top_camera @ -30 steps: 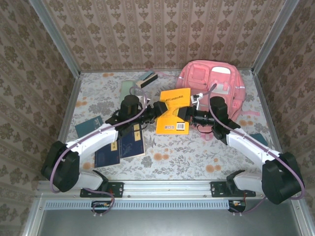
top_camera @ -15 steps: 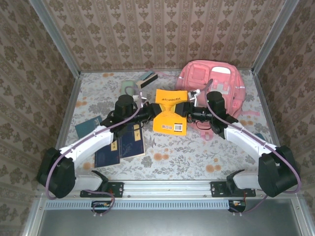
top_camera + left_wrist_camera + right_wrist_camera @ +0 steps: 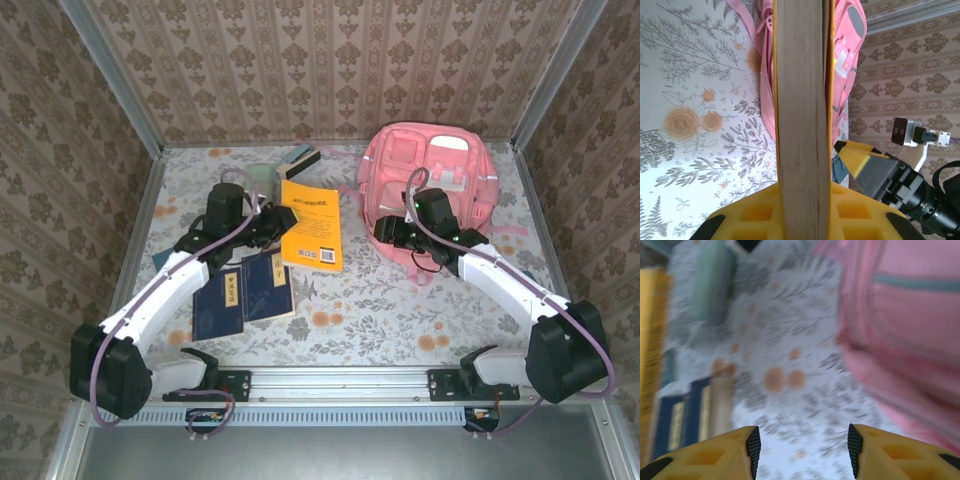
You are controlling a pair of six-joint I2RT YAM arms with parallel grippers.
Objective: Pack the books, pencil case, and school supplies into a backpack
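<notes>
The floral-patterned table [image 3: 400, 300] carries everything. The large pink fabric backpack [image 3: 440, 170] lies at its far right, pockets facing up. Left of it, near the table's middle, is the orange-yellow paperback book [image 3: 312, 222], tilted, with its left edge pinched by the left end effector [image 3: 272, 228]. The left wrist view shows the page edge clamped between yellow fingers [image 3: 755, 220]. Two dark navy books [image 3: 243, 295] lie flat, side by side, nearer the arms. The pale mint-green oblong pencil pouch [image 3: 712, 285] lies toward the far edge, near a teal-and-dark stapler-like block [image 3: 300, 157]. The right end effector [image 3: 800, 450] hangs spread and empty beside the backpack's near-left edge.
</notes>
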